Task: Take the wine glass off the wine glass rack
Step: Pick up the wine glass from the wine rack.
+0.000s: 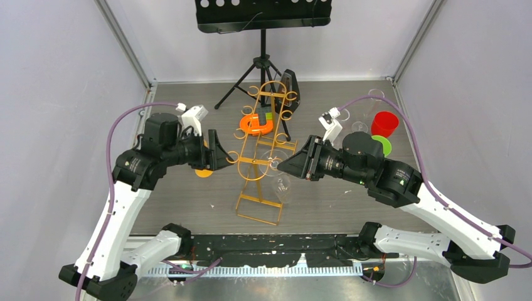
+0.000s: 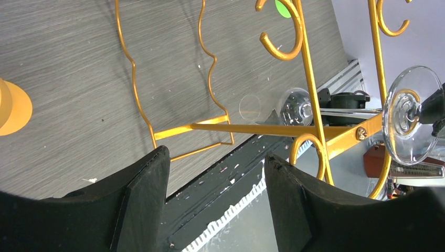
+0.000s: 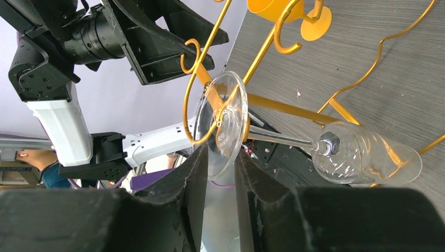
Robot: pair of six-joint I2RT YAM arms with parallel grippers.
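Standing near the middle of the grey wood-grain bench (image 1: 188, 207), the gold-orange wire wine glass rack (image 2: 262, 127) with its curled scroll hooks rises between the two arms. A black tripod music stand (image 1: 263, 25) is behind it at the far edge. The left hand (image 1: 216, 150) hovers just beside the rack's left rail, fingers spread wide with nothing between them. The right hand (image 3: 220, 157) is at the rack's right side, where the clear wine glass (image 3: 362, 155) hangs. Its round foot is caught among the scroll hooks of the upper rail, and its stem leads away from there to the bowl, which hangs nearer the rack's rectangular base. The right hand's fingers (image 3: 189, 178) stand close together on either side of the foot's lower rim; whether they already pinch it or only flank it, the views do not settle. That hand is plainly the nearer one, and the glass's long axis runs from between its fingertips out along the stem to the bowl. The foot probably has to slide out of the hooks edge-on, so any pull should follow the rail rather than drag the stem across the wire.
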